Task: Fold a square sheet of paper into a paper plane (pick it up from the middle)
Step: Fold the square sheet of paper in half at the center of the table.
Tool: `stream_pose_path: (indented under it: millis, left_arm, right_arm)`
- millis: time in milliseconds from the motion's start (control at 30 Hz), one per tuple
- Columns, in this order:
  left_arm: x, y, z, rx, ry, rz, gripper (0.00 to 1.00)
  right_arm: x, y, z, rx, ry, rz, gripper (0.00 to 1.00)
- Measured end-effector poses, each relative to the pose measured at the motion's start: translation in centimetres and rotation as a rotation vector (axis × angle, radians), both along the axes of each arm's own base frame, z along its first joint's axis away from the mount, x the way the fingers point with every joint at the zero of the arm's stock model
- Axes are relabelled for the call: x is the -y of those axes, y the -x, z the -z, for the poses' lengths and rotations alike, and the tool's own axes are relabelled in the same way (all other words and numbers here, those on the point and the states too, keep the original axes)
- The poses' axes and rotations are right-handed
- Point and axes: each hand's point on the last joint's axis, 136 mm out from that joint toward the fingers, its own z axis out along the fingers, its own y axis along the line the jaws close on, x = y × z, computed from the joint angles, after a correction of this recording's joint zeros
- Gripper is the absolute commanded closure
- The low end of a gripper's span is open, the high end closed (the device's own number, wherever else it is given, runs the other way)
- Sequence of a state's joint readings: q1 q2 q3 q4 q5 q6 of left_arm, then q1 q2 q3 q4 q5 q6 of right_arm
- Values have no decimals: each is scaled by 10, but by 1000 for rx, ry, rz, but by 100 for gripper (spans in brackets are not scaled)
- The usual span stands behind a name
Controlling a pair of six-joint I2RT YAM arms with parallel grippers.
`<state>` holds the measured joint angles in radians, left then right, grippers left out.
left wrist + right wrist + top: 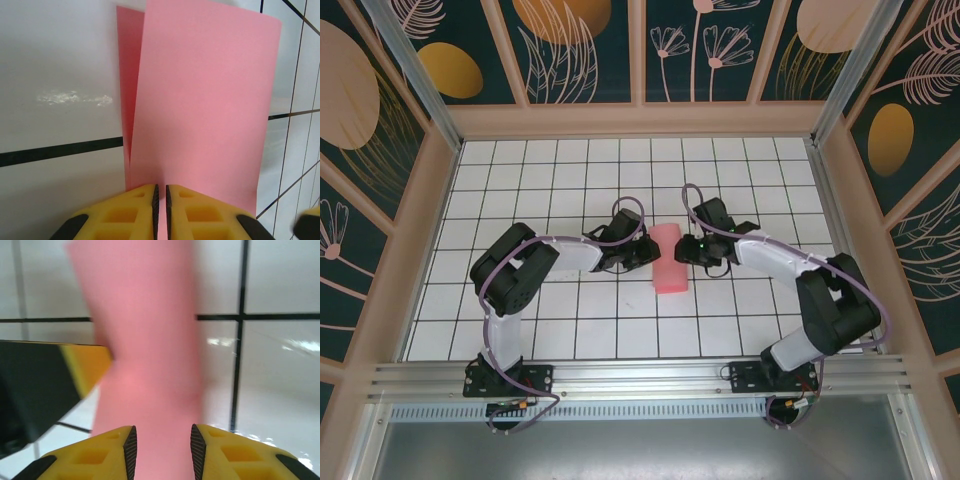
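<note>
the pink sheet (669, 258) is the thing to look at here, it's doubled over into a long rectangle, and the white grid table (570, 320) runs out on every side of it, so it's pretty much dead centre. the left gripper (645, 250) sits right up against the sheet's left long edge and the right gripper (685, 250) is just off its right edge, so the sheet is sandwiched between the two. from the left wrist cam the sheet (200, 100) comes up out of the left gripper (161, 187), whose yellow fingers (130, 210) are squeezed to a hairline slit with the near edge of the paper going in between them, so it's pinching the paper. you can also see two layers there, a second strip of pink peeking out left of the top layer. on the right wrist cam it's blurry, but the right gripper (162, 435) has its fingers a moderate way apart, the sheet (150, 340) running behind the gap, and i can't see either finger pressing on it, so i'd call it loose, not gripping. a yellow and black finger of the left gripper (80, 365) pokes in at the sheet's left side, touching its edge.
</note>
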<state>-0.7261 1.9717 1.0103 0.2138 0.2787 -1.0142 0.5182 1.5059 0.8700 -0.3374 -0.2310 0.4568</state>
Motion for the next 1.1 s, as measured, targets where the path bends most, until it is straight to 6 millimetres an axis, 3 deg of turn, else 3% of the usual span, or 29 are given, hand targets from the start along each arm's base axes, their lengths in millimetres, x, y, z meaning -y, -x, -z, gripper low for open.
stream_pose_path:
  millis: [167, 333, 600, 1100]
  left_arm:
    - [0, 0, 0, 3, 3, 0, 85]
    - [0, 0, 0, 4, 4, 0, 85]
    - [0, 0, 0, 6, 3, -2, 85]
    - [-1, -1, 0, 8, 0, -4, 86]
  right_arm:
    - [-17, 8, -7, -32, -85, -61, 73]
    - [-28, 20, 5, -107, -120, -104, 76]
    - [-18, 38, 39, -204, -79, -97, 77]
    - [-5, 47, 53, -241, -62, -68, 77]
